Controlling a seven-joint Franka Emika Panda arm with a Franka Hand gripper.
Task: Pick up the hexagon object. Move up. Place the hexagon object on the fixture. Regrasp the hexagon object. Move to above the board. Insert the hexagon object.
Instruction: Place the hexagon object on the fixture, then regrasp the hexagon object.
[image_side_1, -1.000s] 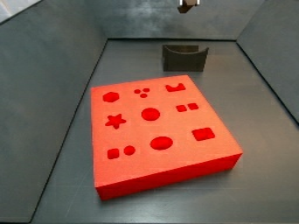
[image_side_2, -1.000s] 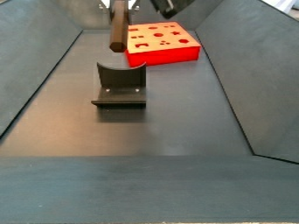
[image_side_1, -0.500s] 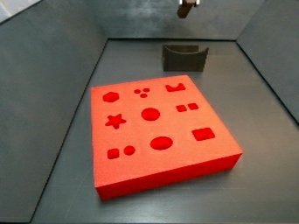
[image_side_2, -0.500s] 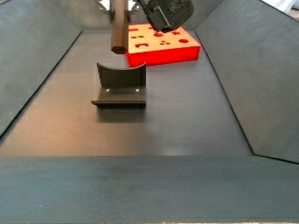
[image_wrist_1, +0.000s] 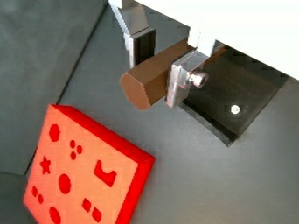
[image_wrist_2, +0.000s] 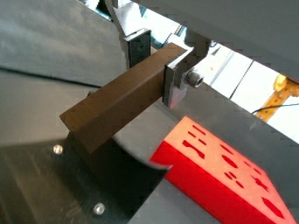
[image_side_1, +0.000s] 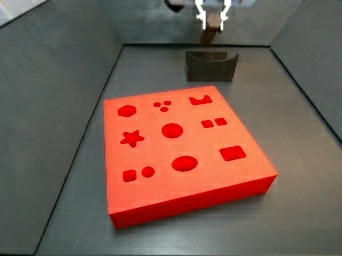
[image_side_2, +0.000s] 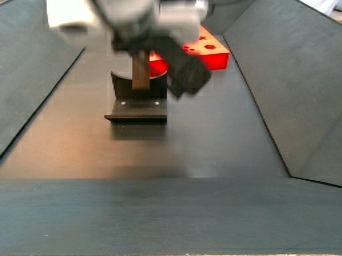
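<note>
My gripper (image_side_1: 211, 16) is shut on the hexagon object (image_side_1: 210, 37), a reddish-brown peg that is held right over the fixture (image_side_1: 211, 67). In a side view the peg (image_side_2: 142, 72) reaches down to the notch of the dark fixture (image_side_2: 136, 108), under the blurred gripper (image_side_2: 134, 22); I cannot tell whether they touch. Both wrist views show the peg (image_wrist_1: 147, 79) (image_wrist_2: 117, 103) clamped between the silver fingers (image_wrist_1: 184, 75) (image_wrist_2: 180, 75), one end sticking far out. The red board (image_side_1: 187, 155) lies nearer the front, apart from the gripper.
Sloping grey walls (image_side_1: 54, 110) enclose the dark floor on both sides. The board (image_side_2: 209, 55) sits just behind the fixture in a side view. The fixture's base plate (image_wrist_1: 233, 101) with screw holes and the board (image_wrist_1: 82, 171) (image_wrist_2: 228, 175) show in both wrist views.
The gripper has come down with the peg, from high above the fixture to just over its notch. The board and fixture have not moved.
</note>
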